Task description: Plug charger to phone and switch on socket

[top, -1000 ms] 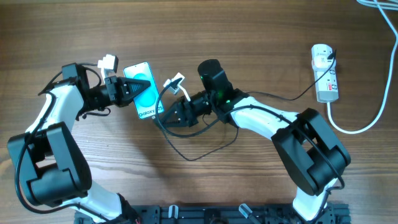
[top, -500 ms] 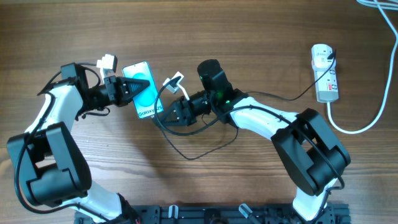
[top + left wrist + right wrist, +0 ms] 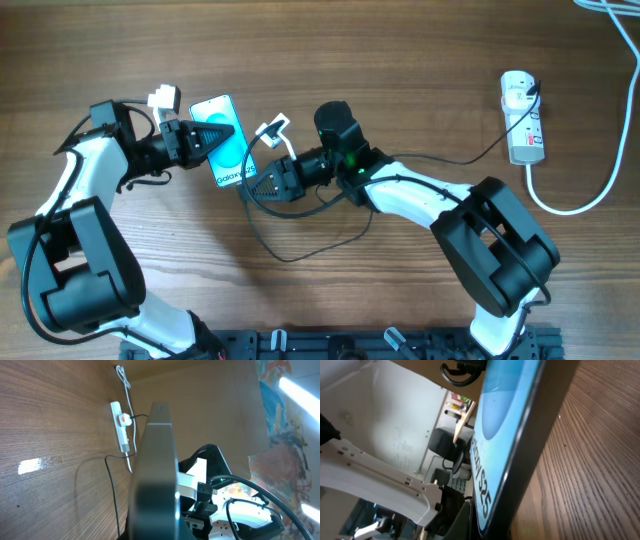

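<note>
Teal screen with a white band where I read "S25": phone (image 3: 232,160), left of centre above the table (image 3: 330,60). My left gripper (image 3: 222,136) is clamped on it. My right gripper (image 3: 256,183) is pressed together, pinching the charger (image 3: 468,159) near its tip at the phone's lower end. The black cable loops, then runs to the white socket (image 3: 523,125) at far right, where it is plugged in.

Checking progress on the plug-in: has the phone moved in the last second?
Yes. The phone has shifted slightly left, farther from the socket.
</note>
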